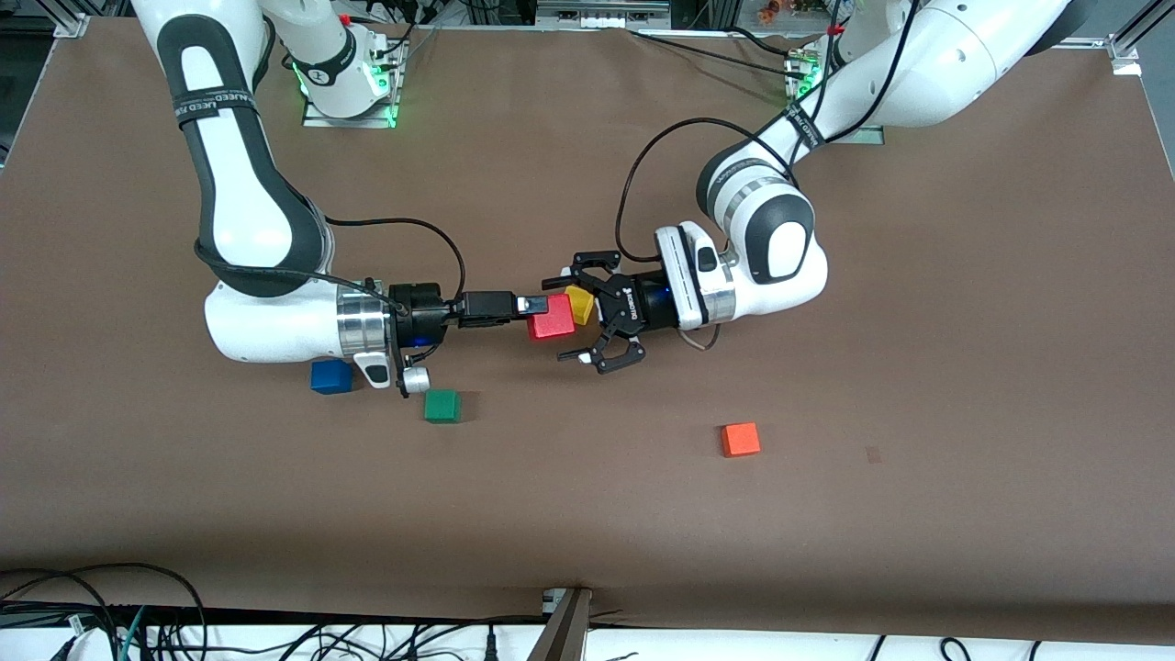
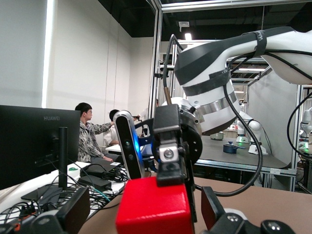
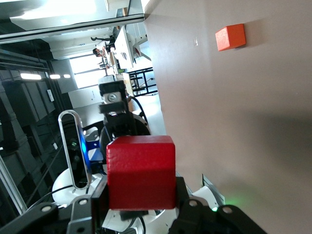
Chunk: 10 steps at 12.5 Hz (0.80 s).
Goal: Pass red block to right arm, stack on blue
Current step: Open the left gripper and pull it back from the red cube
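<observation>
Two claws: meeting over the counter (image 1: 826, 514).
Right claw (image 1: 535, 306): clamping red block (image 1: 551, 320).
Left claw (image 1: 581, 310): standing wide, gripping nothing.

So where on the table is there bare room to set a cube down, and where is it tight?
Bare brown table lies between the orange cube and the left arm's end, and nearer the front camera than the green cube. Crowded: mid-table, where the right tool holds the red block by the yellow cube and open left tool.
</observation>
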Motion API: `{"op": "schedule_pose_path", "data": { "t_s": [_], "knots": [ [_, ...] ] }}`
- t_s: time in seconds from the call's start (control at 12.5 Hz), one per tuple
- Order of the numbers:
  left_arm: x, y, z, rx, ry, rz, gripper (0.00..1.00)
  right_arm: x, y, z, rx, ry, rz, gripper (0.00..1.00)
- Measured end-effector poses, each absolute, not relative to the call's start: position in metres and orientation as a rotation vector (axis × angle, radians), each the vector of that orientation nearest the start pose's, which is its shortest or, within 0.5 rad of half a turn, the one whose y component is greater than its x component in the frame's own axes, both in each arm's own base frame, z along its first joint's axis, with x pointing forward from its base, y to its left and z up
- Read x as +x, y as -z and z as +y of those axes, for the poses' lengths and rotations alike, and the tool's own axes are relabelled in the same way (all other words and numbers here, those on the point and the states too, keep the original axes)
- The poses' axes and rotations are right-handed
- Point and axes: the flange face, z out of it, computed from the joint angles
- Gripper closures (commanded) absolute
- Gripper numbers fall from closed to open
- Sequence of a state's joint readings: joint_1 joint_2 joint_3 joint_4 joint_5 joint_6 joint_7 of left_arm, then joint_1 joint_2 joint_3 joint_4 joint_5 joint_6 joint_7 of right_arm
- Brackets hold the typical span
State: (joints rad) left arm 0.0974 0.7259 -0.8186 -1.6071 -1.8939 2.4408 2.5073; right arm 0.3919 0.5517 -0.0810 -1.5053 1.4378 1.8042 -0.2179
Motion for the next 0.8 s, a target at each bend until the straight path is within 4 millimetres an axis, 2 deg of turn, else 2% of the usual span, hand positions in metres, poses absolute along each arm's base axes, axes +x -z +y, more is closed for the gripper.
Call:
{"op": "schedule_pose_path", "data": {
  "t_s": [0.16,0.4,0.64,0.8],
  "knots": [
    [0.612,-0.346,-0.375,1.375,-1.429,-0.956,0.00,0.647,-0.388,0.296,-1.887,-0.263,0.042,1.00],
    [0.628,-0.346,-0.345,1.408,-1.456,-0.932,0.00,0.658,-0.390,0.265,-2.033,-0.220,-0.005,1.00],
    [0.638,-0.345,-0.326,1.436,-1.376,-0.983,0.00,0.662,-0.390,0.241,-2.238,-0.194,-0.100,1.00],
    [0.648,-0.345,-0.305,1.477,-1.287,-1.041,0.00,0.664,-0.385,0.223,-2.356,-0.191,-0.144,1.00]
  ]
}}
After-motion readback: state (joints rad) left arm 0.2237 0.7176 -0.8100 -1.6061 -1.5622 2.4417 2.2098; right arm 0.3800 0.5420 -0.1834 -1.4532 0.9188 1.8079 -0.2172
